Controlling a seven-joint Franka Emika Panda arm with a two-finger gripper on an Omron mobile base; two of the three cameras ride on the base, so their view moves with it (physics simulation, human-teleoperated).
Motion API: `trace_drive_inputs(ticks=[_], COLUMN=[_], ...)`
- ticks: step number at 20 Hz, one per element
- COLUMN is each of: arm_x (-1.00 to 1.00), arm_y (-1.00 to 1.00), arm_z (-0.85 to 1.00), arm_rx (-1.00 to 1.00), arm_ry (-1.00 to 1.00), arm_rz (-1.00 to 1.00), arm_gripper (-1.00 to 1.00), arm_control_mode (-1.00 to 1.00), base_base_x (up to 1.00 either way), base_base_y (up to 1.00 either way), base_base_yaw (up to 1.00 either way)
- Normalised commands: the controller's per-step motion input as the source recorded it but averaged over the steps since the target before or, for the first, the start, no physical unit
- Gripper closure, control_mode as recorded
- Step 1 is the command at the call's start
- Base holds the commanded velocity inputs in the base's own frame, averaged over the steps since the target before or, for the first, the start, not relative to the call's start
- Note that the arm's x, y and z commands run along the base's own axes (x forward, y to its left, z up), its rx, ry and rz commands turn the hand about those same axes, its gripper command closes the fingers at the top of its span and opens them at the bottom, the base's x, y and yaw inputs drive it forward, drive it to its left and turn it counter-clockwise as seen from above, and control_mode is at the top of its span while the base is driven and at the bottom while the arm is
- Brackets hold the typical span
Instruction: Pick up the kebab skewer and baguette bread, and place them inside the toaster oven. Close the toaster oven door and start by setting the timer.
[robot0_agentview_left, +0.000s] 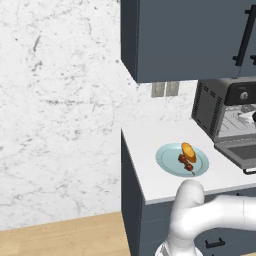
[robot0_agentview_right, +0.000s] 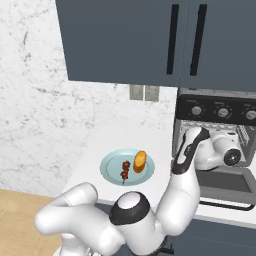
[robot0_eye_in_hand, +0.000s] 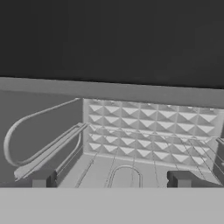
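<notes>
**Still plated: skewer and bread outside the open oven**

Left base view: the plate holds the kebab skewer and baguette bread, beside the toaster oven, its door down.

Right base view: the arm reaches into the oven, well apart from both foods.

Hand view: the gripper, jaws apart, faces the oven's wire rack.

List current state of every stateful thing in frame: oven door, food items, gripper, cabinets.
Dark glass-windowed toaster oven door: folded down, open.
Boxy dark grey toaster oven: cavity open, silver wire rack bare where visible.
Red-brown chunked kebab skewer: lying on the light blue round plate.
Stubby golden-orange baguette bread: on the same plate, beside the skewer.
Two-finger gripper: open, empty, facing into the oven cavity.
Dark blue upper cabinets: closed.
</notes>
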Motion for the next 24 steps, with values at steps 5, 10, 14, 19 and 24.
trace_drive_inputs(ticks=[5, 10, 14, 19, 24], arm_x=[0.1, 0.22, 0.38, 0.31, 0.04], arm_y=[-0.08, 0.0, 0.0, -0.03, -0.12], arm_z=[-0.22, -0.2, -0.03, -0.01, -0.1], arm_rx=[0.0, 0.0, 0.0, 0.0, 0.0], arm_ry=[0.0, 0.03, 0.0, 0.0, 0.01], arm_rz=[0.0, 0.0, 0.0, 0.0, 0.0], arm_gripper=[-1.0, -1.0, -1.0, -1.0, -1.0], arm_control_mode=[-1.0, -1.0, -1.0, -1.0, -1.0], base_base_x=[0.0, 0.0, 0.0, 0.0, 0.0], base_base_y=[0.0, 0.0, 0.0, 0.0, 0.0], base_base_yaw=[0.0, 0.0, 0.0, 0.0, 0.0])
